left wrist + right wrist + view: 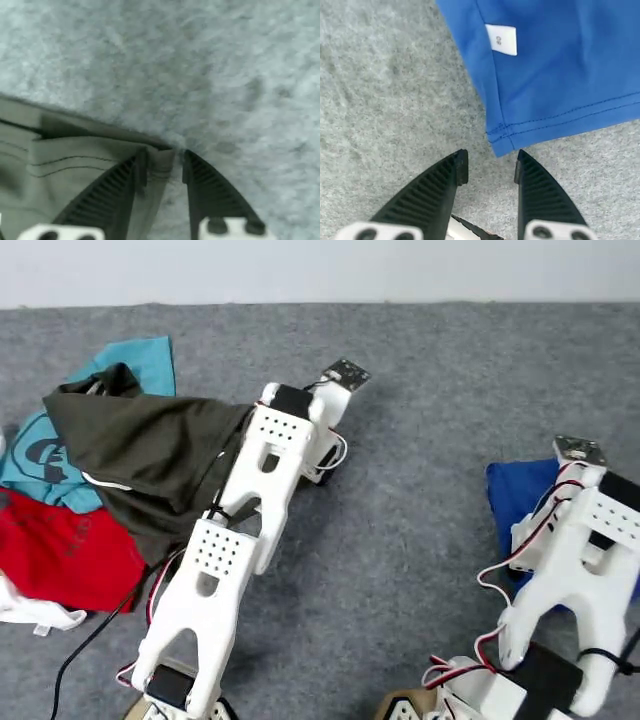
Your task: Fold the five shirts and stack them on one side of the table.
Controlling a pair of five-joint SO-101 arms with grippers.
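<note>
About to pinch a hem corner: left jaws were still part open around the olive shirt (75, 170), its corner loose in the gap between the tips, low over the table (210, 60). The shirt's edge ran back from the corner, and I judged the grip was still to come. In the high view the olive shirt lay spread from those jaws back over the pile on the left side: teal shirt (150, 360), red shirt (60, 550), white shirt (25, 612).

Right jaws were spread and empty over bare table, just short of a corner of the blue shirt (560, 75), which lay on the right side partly under that arm.

Handling, my read:
- All five looked light and limp, with no stiffness, so they'd sag and fold on themselves.
- The fuzzy table cover probably drags on cloth, so pulls could roll or stretch a hem.
- Best hold was the stitched hem at a corner, not mid-panel.
- A one-corner hold lets the rest trail, so a second corner would be needed to spread it flat.
- The olive shirt could snag the shirts under it.
</note>
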